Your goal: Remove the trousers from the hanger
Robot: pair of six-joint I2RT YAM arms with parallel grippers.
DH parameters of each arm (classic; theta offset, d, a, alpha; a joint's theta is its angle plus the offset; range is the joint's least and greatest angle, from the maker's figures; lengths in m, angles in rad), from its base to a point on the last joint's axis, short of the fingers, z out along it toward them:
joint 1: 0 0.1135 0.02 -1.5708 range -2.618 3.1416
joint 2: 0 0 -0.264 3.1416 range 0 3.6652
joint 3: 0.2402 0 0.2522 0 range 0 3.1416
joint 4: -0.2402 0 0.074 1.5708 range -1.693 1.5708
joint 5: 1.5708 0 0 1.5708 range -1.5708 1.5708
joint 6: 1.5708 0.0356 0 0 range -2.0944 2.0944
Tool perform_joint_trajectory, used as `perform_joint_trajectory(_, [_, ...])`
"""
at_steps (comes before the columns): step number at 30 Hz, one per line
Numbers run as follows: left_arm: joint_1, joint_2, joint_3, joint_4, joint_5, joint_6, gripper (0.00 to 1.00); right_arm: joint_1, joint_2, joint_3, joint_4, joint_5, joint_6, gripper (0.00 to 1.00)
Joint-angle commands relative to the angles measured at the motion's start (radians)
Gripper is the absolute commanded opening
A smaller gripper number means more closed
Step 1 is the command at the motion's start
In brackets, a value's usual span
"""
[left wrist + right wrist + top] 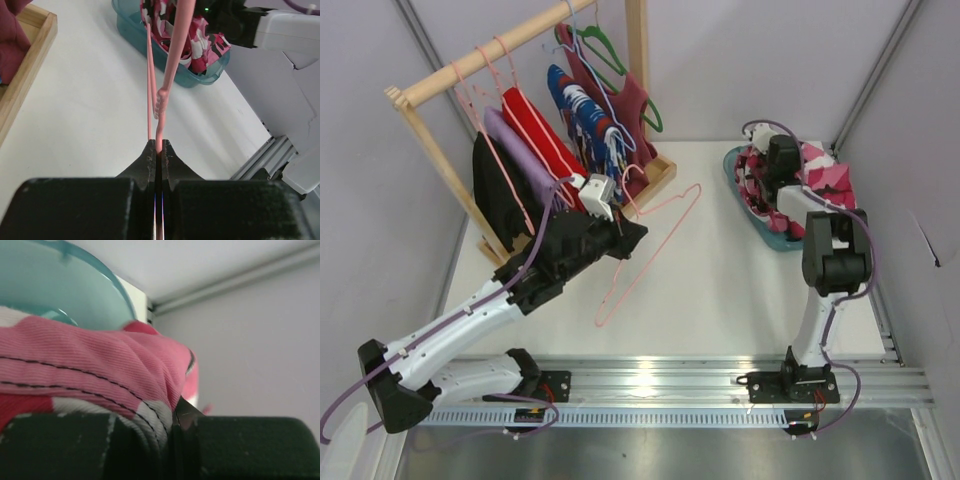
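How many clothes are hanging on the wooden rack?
5, left to right: black garment, lilac garment, red garment, blue patterned garment, maroon garment. Others may be hidden between.

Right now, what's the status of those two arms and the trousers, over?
Left gripper: jaws shut on bare hanger. Right gripper: jaws shut on trousers, in teal tub. Trousers off hanger, the two well apart.

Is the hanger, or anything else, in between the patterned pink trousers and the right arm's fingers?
Nothing visible. The right fingers are closed on the trousers, which bunch over the teal tub. The hanger is apart from them, bare, pinched in the left fingers.
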Motion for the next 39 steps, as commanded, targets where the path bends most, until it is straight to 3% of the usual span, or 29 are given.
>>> perform_joint_trajectory(1, [0.009,-0.031,-0.007,0.034,-0.02,0.003,0.0,0.045,0.122,0.119,0.074,0.05,-0.023,0.0])
perform_joint_trajectory(4, [0.011,-0.029,-0.002,0.02,-0.038,0.017,0.0,0.071,0.199,0.217,-0.027,0.046,0.071,0.04])
perform_joint_trajectory(5, [0.012,-0.031,-0.007,0.02,-0.043,0.022,0.0,0.073,0.208,0.249,-0.083,0.029,0.112,0.27])
perform_joint_trajectory(7, [0.017,-0.026,0.002,0.023,-0.043,0.025,0.0,0.066,0.21,0.347,-0.287,-0.081,0.262,0.61])
perform_joint_trajectory(8, [0.019,-0.025,0.007,0.023,-0.035,0.028,0.0,0.06,0.196,0.373,-0.338,-0.116,0.314,0.92])
perform_joint_trajectory(10, [0.02,-0.019,0.012,0.028,-0.023,0.031,0.0,0.027,0.169,0.442,-0.475,-0.237,0.46,0.99])
perform_joint_trajectory(17, [0.02,-0.034,-0.005,0.052,0.024,0.019,0.0,-0.104,-0.026,0.639,-0.791,-0.628,0.741,0.99])
perform_joint_trajectory(22, [0.02,-0.068,-0.025,0.069,0.034,0.0,0.0,-0.251,-0.118,0.57,-0.733,-0.779,0.991,0.89])
perform_joint_trajectory(23, [0.02,-0.068,-0.022,0.067,0.034,0.0,0.0,-0.277,-0.143,0.505,-0.706,-0.905,1.038,0.88])
perform_joint_trajectory(26, [0.02,-0.068,-0.025,0.069,0.035,-0.004,0.0,-0.354,-0.174,0.383,-0.554,-1.052,1.195,0.88])
perform_joint_trajectory(29, [0.02,-0.066,-0.025,0.069,0.035,-0.007,0.0,-0.349,-0.162,0.324,-0.565,-0.985,1.163,0.82])
perform_joint_trajectory(34, [0.02,-0.042,-0.017,0.07,0.023,-0.007,0.0,-0.267,-0.001,0.421,-0.679,-0.778,1.053,0.53])
perform_joint_trajectory(39, [0.02,0.009,0.007,0.063,0.018,0.002,0.0,-0.173,0.128,0.441,-0.659,-0.66,0.999,0.46])
